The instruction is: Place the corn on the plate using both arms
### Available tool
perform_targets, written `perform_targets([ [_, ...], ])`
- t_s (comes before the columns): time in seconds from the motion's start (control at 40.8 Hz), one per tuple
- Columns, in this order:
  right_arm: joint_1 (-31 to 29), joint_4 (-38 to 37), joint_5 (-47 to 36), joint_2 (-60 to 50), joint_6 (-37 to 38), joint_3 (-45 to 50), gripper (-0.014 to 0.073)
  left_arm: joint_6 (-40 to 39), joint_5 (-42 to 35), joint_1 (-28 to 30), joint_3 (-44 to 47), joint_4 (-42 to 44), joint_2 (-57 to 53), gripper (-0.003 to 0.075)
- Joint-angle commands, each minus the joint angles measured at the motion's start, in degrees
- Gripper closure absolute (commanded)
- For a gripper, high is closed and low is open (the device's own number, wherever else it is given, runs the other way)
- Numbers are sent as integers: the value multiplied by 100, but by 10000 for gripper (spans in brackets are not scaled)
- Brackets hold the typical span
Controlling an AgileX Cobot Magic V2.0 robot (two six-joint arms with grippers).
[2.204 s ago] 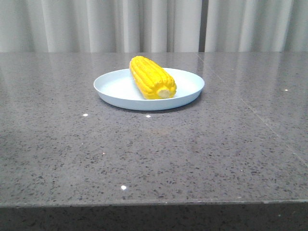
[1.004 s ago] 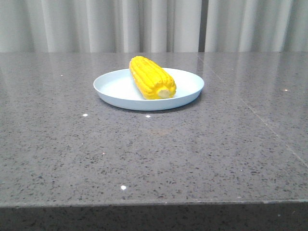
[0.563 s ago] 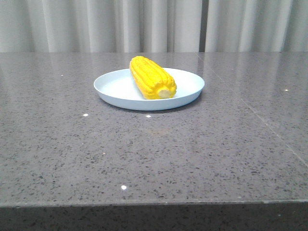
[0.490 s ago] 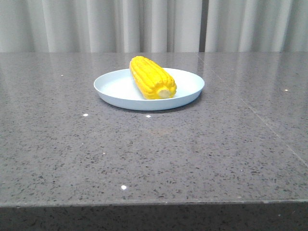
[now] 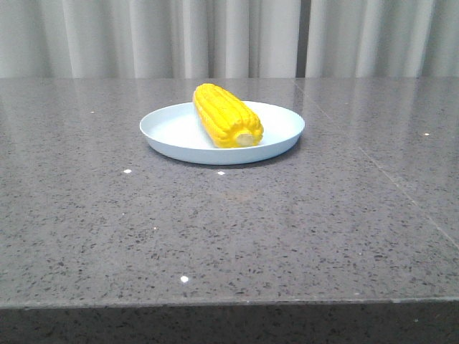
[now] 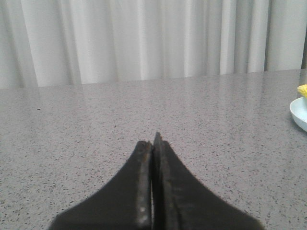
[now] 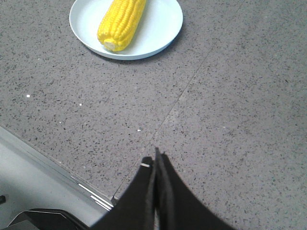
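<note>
Yellow corn [image 5: 226,115] lies inside plate [image 5: 170,140], mid-counter [image 5: 229,229], stub end toward robot. Left gripper [image 6: 153,138] and right gripper [image 7: 156,153] both pressed together, empty, well apart from plate. Placement looks done; best leave plate undisturbed.

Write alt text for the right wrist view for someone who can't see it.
A yellow corn lies on a pale blue plate on a grey speckled table. The right gripper is in the foreground, shut and empty, well away from the plate, near the table's edge.
</note>
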Motion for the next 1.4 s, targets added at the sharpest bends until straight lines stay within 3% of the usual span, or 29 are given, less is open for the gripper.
perform_targets([
  [0.0,1,-70,-347,19,-34,-136,662,-70,-512,3,28,-1,-121,741],
  [0.759,1,-65,-351,19,-34,-117,662,-70,-512,3,28,-1,-121,741],
  [1.028,-106,-70,-438,-37,-34,505,662,-70,-512,3,28,-1,-121,741],
  [1.175,-493,-70,-1355,-461,-34,1127,662,-70,-502,3,28,-1,-121,741],
  [1.371,-1380,-70,-3581,-1392,-34,2468,662,-70,-502,3,28,-1,-121,741],
])
